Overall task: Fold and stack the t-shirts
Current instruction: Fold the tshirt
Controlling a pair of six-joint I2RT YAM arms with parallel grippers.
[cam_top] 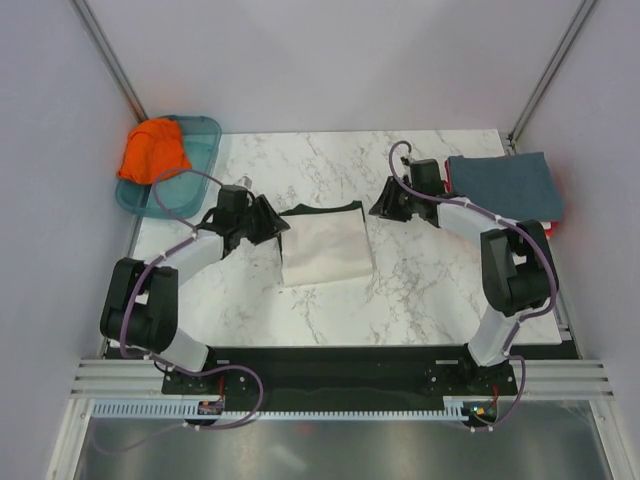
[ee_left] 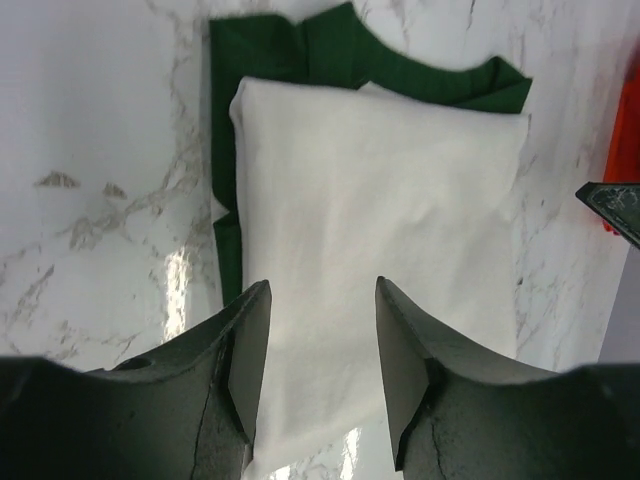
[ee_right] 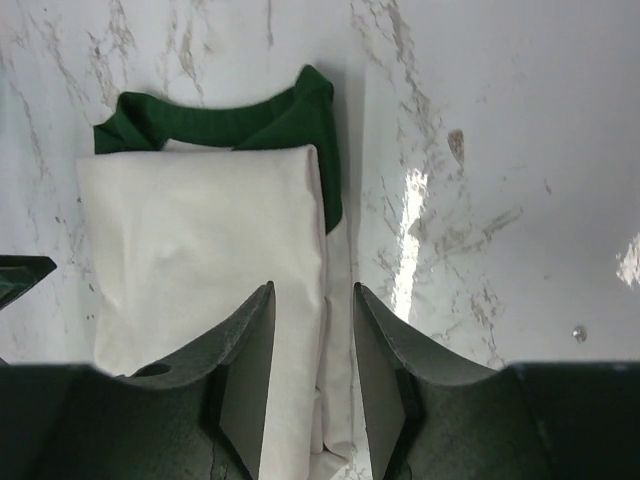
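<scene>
A cream t-shirt lies folded into a rectangle in the middle of the table, its dark green collar and sleeves showing along the far edge. My left gripper hovers at its left edge, and the left wrist view shows the jaws open over the cream cloth with nothing between them. My right gripper is at the shirt's far right corner, also open above the cloth's layered right edge. An orange t-shirt sits bunched in the tray. A folded slate-blue t-shirt tops a stack at the right.
The translucent teal tray stands at the table's back left corner. White and red cloth peeks from beneath the slate-blue shirt at the right edge. Grey walls and metal posts enclose the marble table.
</scene>
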